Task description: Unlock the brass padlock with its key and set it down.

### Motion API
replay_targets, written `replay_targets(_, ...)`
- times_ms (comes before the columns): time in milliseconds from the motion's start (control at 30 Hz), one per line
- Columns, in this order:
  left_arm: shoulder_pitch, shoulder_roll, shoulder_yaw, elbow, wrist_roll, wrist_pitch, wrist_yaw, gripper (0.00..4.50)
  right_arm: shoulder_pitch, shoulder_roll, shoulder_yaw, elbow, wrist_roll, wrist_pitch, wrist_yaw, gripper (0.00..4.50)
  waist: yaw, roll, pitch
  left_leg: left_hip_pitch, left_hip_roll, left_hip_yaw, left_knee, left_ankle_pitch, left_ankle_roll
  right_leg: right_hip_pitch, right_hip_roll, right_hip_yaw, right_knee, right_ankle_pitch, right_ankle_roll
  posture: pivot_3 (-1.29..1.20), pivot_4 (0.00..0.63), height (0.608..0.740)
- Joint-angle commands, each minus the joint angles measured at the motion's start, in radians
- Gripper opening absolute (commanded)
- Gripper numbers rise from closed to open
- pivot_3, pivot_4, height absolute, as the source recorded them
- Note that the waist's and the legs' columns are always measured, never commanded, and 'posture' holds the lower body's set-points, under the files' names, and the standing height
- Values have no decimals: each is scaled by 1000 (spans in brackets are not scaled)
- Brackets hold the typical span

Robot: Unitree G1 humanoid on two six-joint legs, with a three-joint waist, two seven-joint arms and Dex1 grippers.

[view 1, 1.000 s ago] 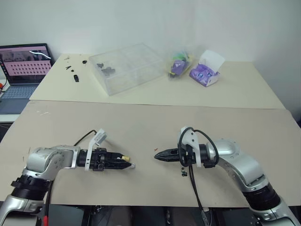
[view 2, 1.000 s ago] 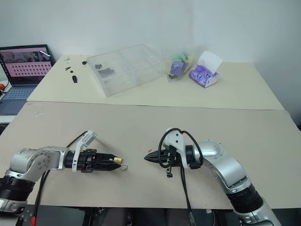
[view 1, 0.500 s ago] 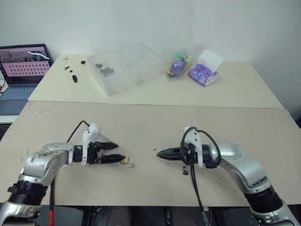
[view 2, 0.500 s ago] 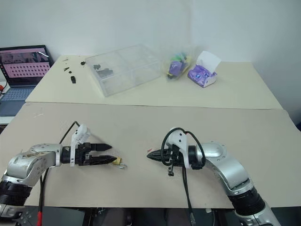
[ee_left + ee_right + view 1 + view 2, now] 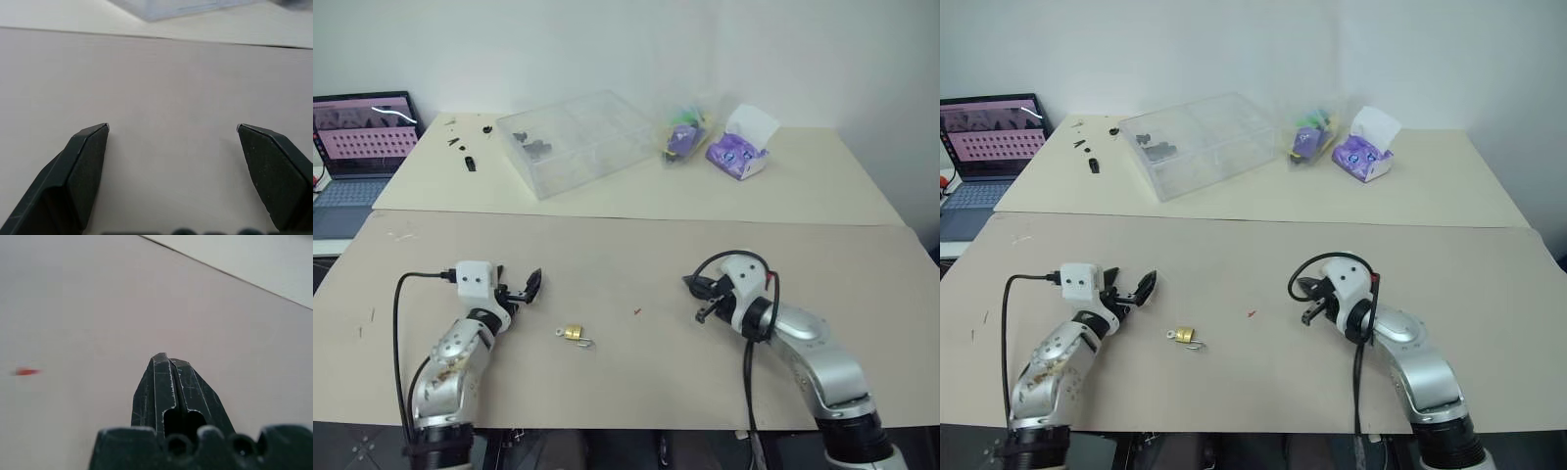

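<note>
The tiny golden brass padlock [image 5: 573, 333] with its thin silvery shackle lies free on the beige bench [image 5: 636, 255], between the wide-open, empty left claw [image 5: 521, 290] and the fully closed right claw [image 5: 689, 283]. It is probably light, rigid and slippery; gripping across the flat body sides looks best.

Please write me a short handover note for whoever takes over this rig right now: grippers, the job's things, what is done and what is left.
Left gripper: open, empty, hovering over the beige table, left of the lock.
Right gripper: shut, well right of the lock; whether it holds anything cannot be told.
Small golden brass padlock: lying on the table between the arms, free of both grippers, its thin silvery shackle pointing toward the right arm.
Key: too small to make out.
Done: the padlock is set down.
Left: confirm the shackle is actually open and find the key.
</note>
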Motion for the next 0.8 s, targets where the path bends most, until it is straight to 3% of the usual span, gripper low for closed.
replay_targets(33, -28, -16, 68, 61, 72, -130, 134, 4477, 36, 67, -79, -27, -134, -39, -239, 0, 0, 0, 0, 0, 0, 0, 0, 0, 0, 0, 0, 0, 0, 0, 0, 0, 150, 740)
replay_targets(200, -112, 26, 112, 169, 71, -188, 151, 4477, 67, 155, -181, -25, -152, -86, -364, 0, -1, 0, 0, -1, 0, 1, 0, 0, 0, 0, 0, 0, -1, 0, 0, 0, 150, 740)
replay_targets(433, -251, 106, 151, 282, 50, -215, 136, 4477, 23, 132, -238, 65, -138, -160, -343, 0, -3, 0, 0, 0, 0, 1, 0, 0, 0, 1, 0, 0, -1, 0, 1, 0, 150, 740)
replay_targets(800, -242, 46, 126, 269, 32, -202, 127, 4477, -7, 136, -214, 96, -143, -172, -330, 0, -6, 0, 0, 0, 0, 1, 0, 0, 0, 2, 0, 0, -1, 0, 1, 0, 150, 740)
